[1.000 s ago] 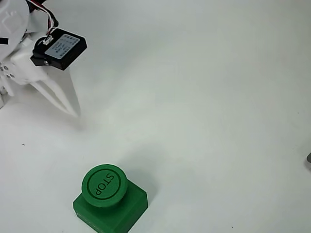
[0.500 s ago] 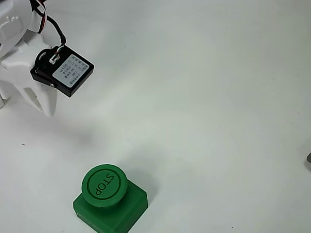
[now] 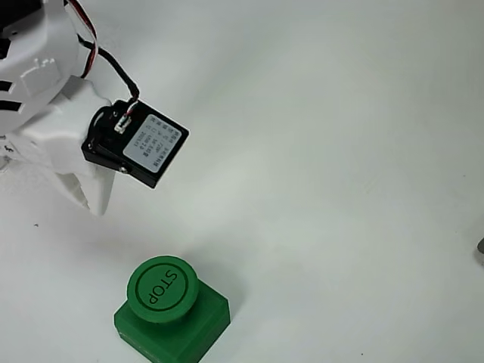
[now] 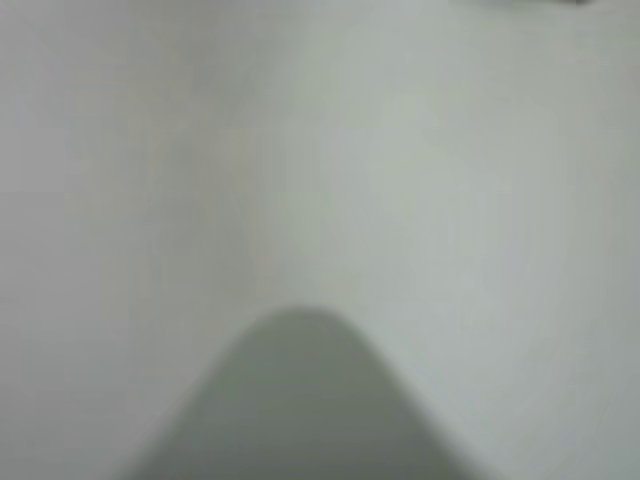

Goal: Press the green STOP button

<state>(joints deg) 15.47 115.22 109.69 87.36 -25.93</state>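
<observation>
The green STOP button [image 3: 162,288] sits on its square green base [image 3: 198,325] near the bottom edge of the fixed view, its round cap facing up with the lettering readable. My white gripper [image 3: 99,206] hangs at the left, its fingers closed into one point aimed down at the table. That point is above and to the left of the button, well apart from it. A black camera module [image 3: 136,147] rides on the gripper's side. In the blurred wrist view the gripper [image 4: 298,335] shows as a single dark rounded tip over bare white table.
The white table [image 3: 340,189] spreads to the right of the button. A small dark object [image 3: 481,248] pokes in at the right edge of the fixed view. A dark sliver [image 4: 540,3] lies at the top of the wrist view.
The arm has swung down and to the right, bringing the camera module and the fingertips closer to the button. The button has not moved.
</observation>
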